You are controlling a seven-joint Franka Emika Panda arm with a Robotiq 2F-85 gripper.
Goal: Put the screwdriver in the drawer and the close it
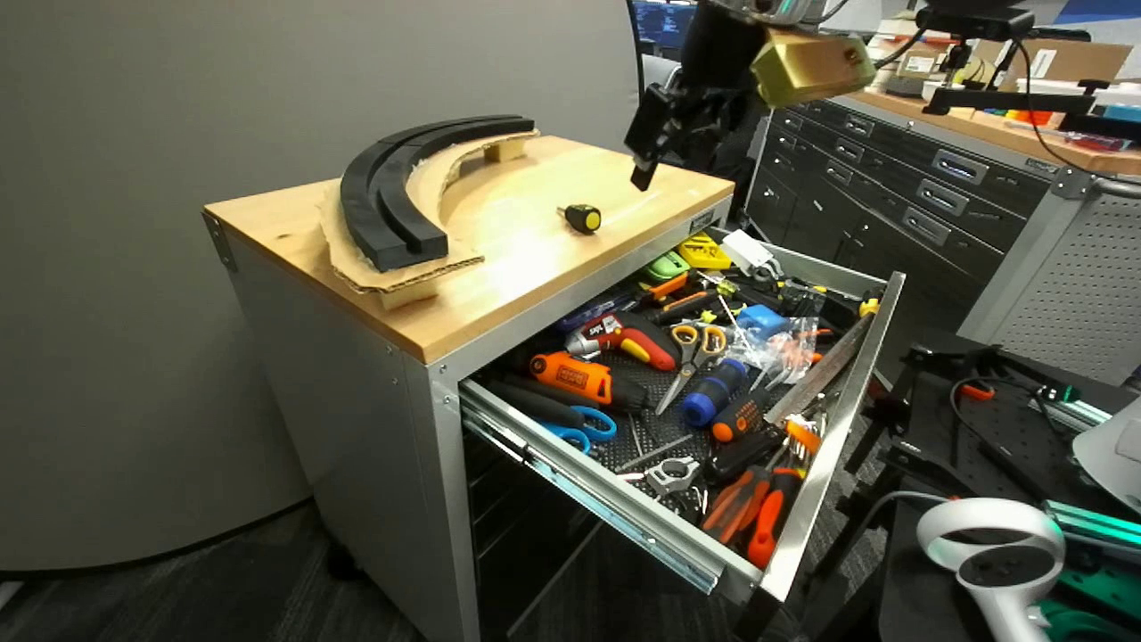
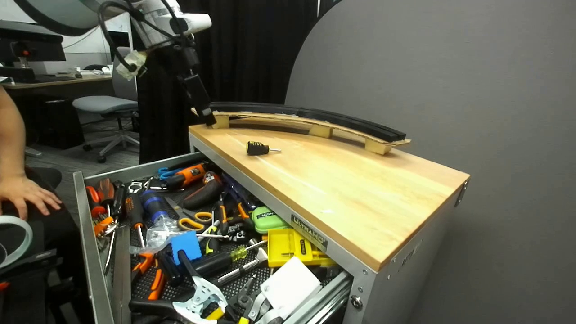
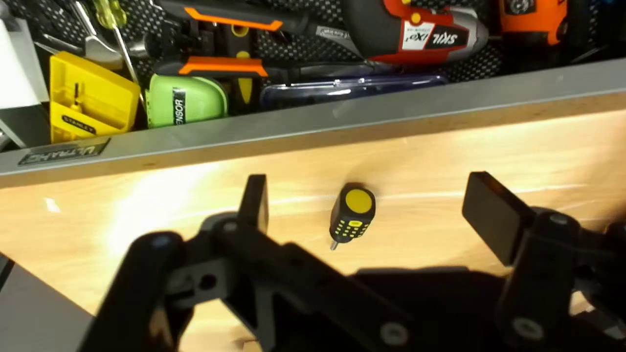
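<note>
The stubby screwdriver [image 1: 583,218] lies on the wooden bench top, near the edge over the drawer. It has a black handle with yellow spots and a yellow end cap, and a short metal shaft. It also shows in an exterior view [image 2: 257,148] and in the wrist view [image 3: 353,213]. The drawer [image 1: 829,437] is pulled out and full of tools; its front also shows in an exterior view [image 2: 92,252]. My gripper [image 3: 375,208] is open and empty above the bench top, with the screwdriver between its fingers in the wrist view, apart from both. It shows in both exterior views [image 1: 642,169] [image 2: 208,118].
A black curved track [image 1: 383,196] on cardboard and blocks stands along the back of the bench top [image 2: 360,198]. A white controller [image 1: 998,553] lies on a black stand before the drawer. A person's hand [image 2: 27,193] shows near the drawer front. A black tool chest [image 1: 891,178] stands behind.
</note>
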